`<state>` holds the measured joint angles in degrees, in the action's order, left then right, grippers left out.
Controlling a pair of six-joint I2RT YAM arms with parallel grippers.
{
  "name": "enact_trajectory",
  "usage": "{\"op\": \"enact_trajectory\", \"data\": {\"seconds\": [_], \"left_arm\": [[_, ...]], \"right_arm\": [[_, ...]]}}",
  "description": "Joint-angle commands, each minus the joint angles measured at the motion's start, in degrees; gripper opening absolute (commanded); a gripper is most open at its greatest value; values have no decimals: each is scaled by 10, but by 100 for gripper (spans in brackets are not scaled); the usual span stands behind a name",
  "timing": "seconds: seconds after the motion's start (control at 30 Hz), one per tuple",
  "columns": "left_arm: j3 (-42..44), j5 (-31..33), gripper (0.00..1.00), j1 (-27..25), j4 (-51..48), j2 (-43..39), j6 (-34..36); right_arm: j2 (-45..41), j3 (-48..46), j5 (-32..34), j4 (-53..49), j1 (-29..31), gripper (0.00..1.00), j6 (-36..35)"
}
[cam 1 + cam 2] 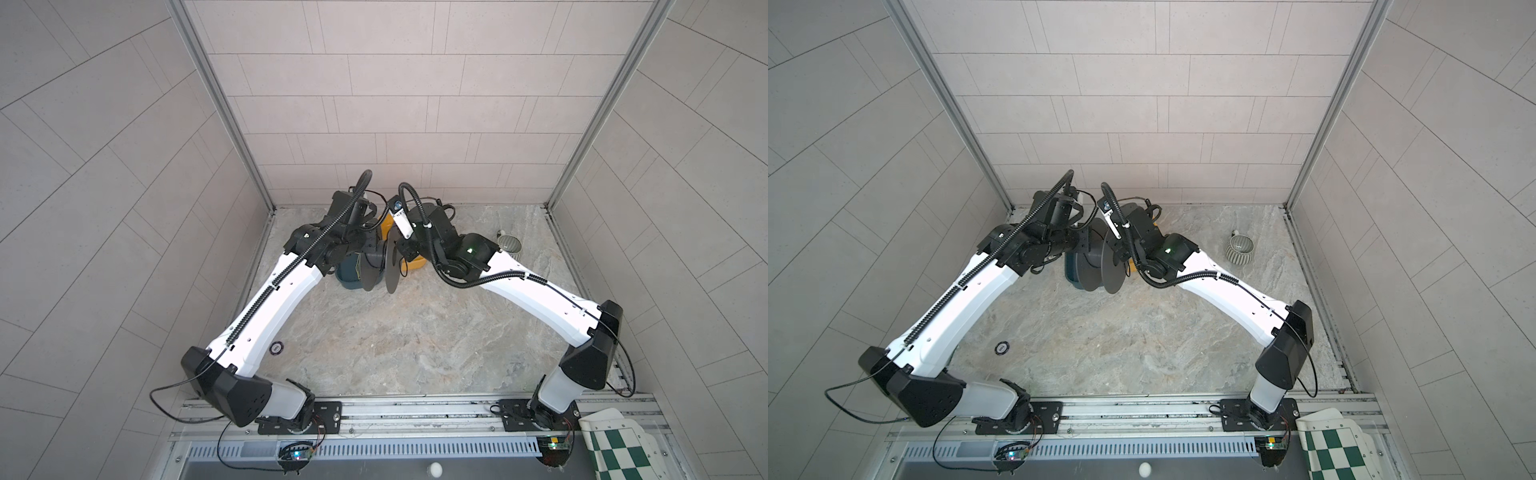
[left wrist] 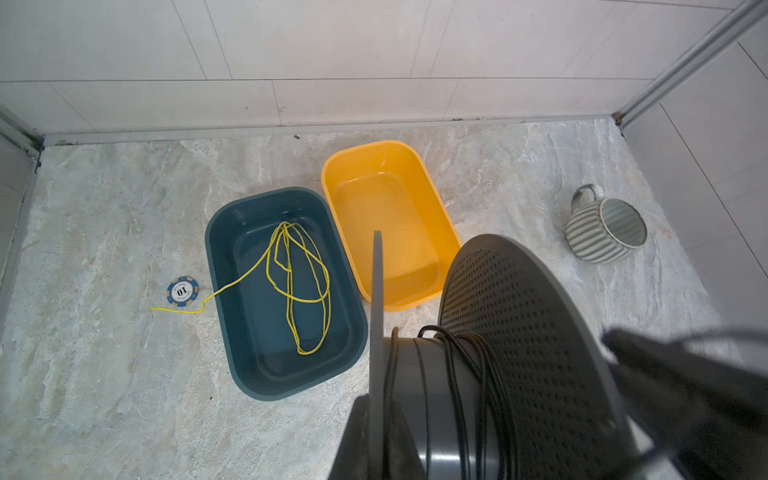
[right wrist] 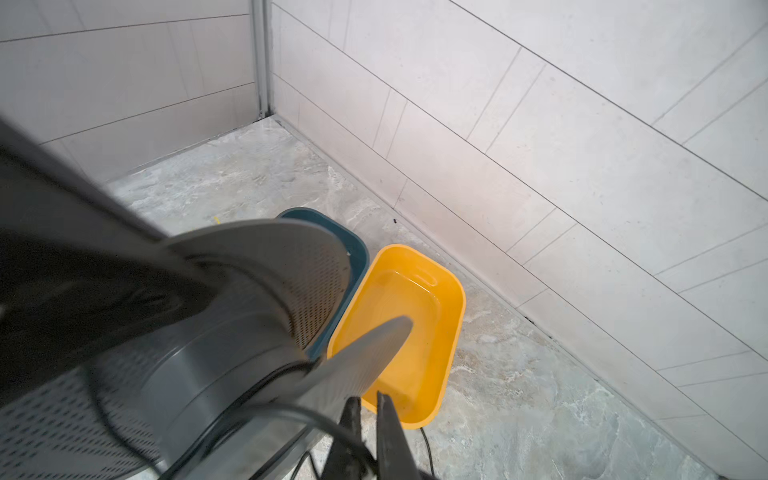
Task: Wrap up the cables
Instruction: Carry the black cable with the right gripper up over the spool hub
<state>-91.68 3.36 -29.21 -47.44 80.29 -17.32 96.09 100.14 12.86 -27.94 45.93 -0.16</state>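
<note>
Toward the back of the marble-patterned worktop (image 2: 104, 374), both arms met and held a grey plastic spool with perforated flanges (image 1: 370, 276) (image 1: 1115, 270) in the air between them. The spool's long axis lay roughly level and ran left-right, from one arm to the other. Its flanges stood upright, seen near edge-on in the top left view.

The thin black flexible cable (image 2: 482, 374) sat on the spool's hub, wound round it in several turns. The turns ran crosswise to the axis and bunched against the flange on the right arm's side. In the right wrist view a slack strand of cable (image 3: 291, 409) left the hub and curved toward the right end effector (image 3: 370, 401).

The left end effector (image 2: 376, 403) was clamped on the rim of the flange nearest it, one finger each side. The right end effector's fingers (image 3: 388, 419) stood close together with a narrow slit between them. Could not tell whether they pinched the cable or gripped anything.

Below the spool was a dark teal rectangular plastic bin (image 2: 210, 253) with a looped yellow-green cord (image 2: 305, 353) inside. One end of the cord trailed over the rim onto the worktop. An orange-yellow rectangular plastic bin (image 2: 345, 208) sat just beside the teal one. A blue-and-orange poker chip (image 2: 183, 291) lay near the cord's loose end. A striped grey ceramic mug (image 2: 582, 237) stood well apart, on the right arm's side.
</note>
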Motion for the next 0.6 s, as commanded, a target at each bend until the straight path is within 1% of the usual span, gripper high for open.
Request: {"op": "enact_trajectory", "data": {"seconds": [0.0, 0.07, 0.2, 0.27, 0.33, 0.47, 0.57], "left_arm": [[-5, -12, 0, -6, 3, -36, 45], [-6, -22, 0, -9, 3, -42, 58], [-5, -47, 0, -10, 4, -52, 73], [-6, -61, 0, -11, 4, -56, 77], [-14, -61, 0, -10, -3, -57, 75], [-56, -73, 0, -10, -36, -46, 90], [-82, -96, 0, -11, -53, -39, 103]], "right_arm": [[2, 19, 3, -25, -25, 12, 32], [7, 24, -8, -34, -39, 14, 40], [17, 27, -31, -43, -64, 17, 46], [22, 27, -43, -46, -73, 17, 48], [27, 23, -53, -51, -82, 17, 53], [27, -8, -73, -48, -98, 18, 68], [17, -56, -99, -30, -110, 22, 73]]}}
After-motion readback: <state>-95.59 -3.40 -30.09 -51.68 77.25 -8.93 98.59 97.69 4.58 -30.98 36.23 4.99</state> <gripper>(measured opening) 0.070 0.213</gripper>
